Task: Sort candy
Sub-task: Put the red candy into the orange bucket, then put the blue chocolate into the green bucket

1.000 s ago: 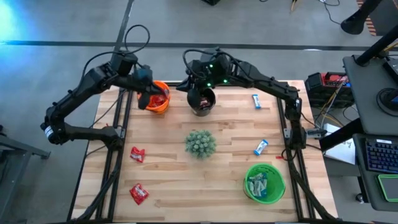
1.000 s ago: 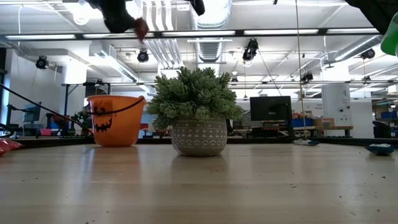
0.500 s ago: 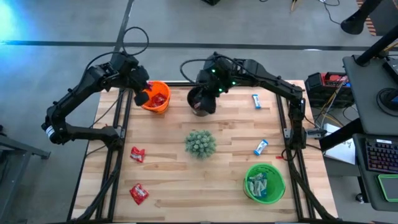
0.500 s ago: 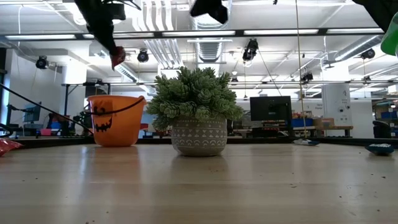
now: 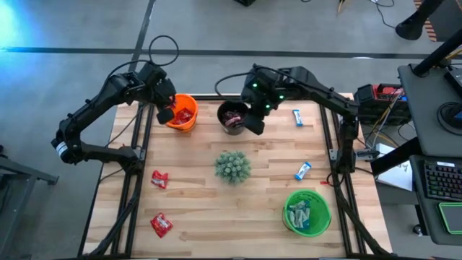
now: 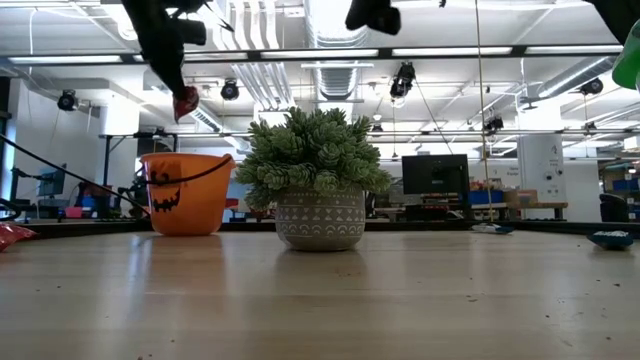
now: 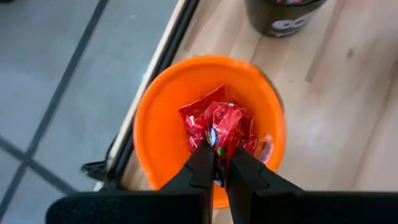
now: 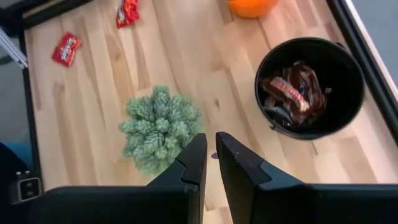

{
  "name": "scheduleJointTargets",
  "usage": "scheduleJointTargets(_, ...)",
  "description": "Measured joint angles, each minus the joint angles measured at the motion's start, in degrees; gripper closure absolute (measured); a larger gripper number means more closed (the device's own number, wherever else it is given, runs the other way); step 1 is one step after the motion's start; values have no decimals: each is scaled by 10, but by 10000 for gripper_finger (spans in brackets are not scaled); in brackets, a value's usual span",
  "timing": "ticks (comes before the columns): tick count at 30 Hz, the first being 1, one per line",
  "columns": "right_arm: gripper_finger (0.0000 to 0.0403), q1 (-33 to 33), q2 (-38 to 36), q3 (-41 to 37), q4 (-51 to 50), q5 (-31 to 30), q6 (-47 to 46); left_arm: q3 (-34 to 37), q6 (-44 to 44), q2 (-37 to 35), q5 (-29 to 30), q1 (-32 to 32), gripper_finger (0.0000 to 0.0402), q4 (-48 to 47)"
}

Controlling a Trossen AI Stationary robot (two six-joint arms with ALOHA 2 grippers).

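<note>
My left gripper (image 5: 165,113) is over the orange bucket (image 5: 183,115) at the table's far left, shut on a red candy (image 6: 186,101). More red candy (image 7: 198,115) lies in that bucket. My right gripper (image 5: 255,124) hangs shut, with nothing in it, beside the black bucket (image 5: 232,117), which holds dark brown candy (image 8: 292,93). Two red candies (image 5: 159,178) (image 5: 160,224) lie flat on the table's left part. Two light blue ones (image 5: 297,117) (image 5: 302,171) lie on the right. The green bucket (image 5: 307,211) at the near right holds light blue candy. My left gripper pinches the red candy by its crumpled wrapper (image 7: 219,135) between its two fingertips (image 7: 202,158). The fingers slant down from above. The candy hangs below them (image 6: 186,101), lifted clear and well above the orange bucket's rim (image 6: 185,158).
A spiky green plant in a grey pot (image 5: 232,166) stands in the table's middle. Black frame rails (image 5: 137,155) run along the table's left and right edges. Bare wood lies between the plant and the near edge (image 5: 224,231).
My left gripper has sunk toward the orange bucket and tipped to point more steeply down, the red candy staying in its fingers. My right gripper has gone from above the black bucket toward the table's right edge and has tipped downward.
</note>
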State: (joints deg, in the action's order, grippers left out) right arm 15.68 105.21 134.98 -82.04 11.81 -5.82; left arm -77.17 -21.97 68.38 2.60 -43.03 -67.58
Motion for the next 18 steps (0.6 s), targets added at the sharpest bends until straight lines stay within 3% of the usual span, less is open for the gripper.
scheduleJointTargets(4, 369, 0, -25, 0, -4, -9, -19, 0, -1, 0, 27, 0, 375, 0)
scheduleJointTargets(11, 369, 0, -58, 0, -4, -115, -38, 0, -15, 0, 39, 0, 307, 0)
scheduleJointTargets(18, 369, 0, -61, 0, -7, -120, -36, 0, -9, 0, 44, 0, 267, -7)
